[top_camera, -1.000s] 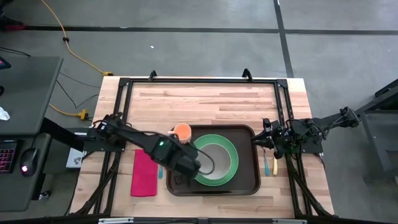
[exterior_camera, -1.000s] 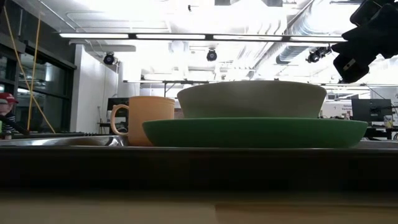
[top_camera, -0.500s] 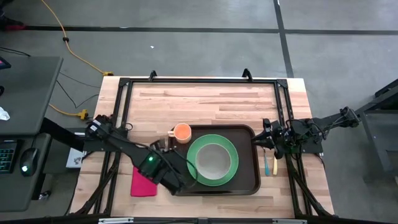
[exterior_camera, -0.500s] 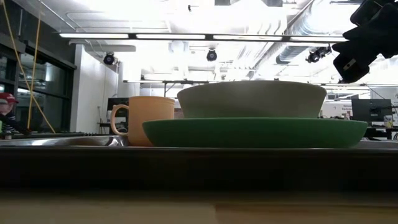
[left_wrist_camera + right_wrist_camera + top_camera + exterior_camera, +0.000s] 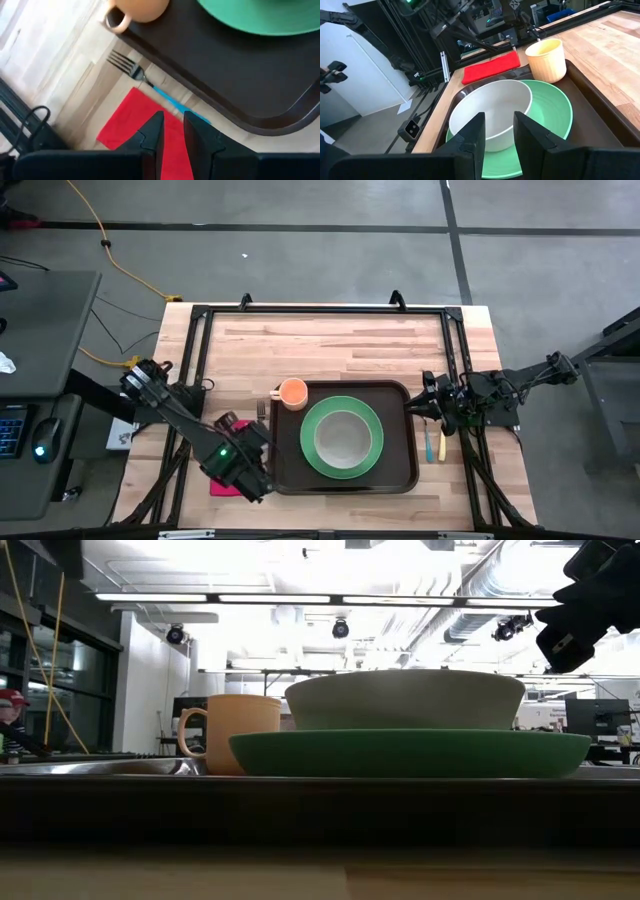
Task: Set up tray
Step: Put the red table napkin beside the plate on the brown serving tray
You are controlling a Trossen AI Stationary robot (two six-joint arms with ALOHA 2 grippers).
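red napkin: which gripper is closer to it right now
Left. The left gripper hangs directly over the red napkin, beside the tray. The right gripper waits off the tray's opposite side, far from the napkin.

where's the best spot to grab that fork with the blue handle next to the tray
Probably the blue handle of the fork, from straight above. It lies flat between the red napkin and the tray, so close the fingers across its narrow width. The left gripper hovers nearby over the napkin.
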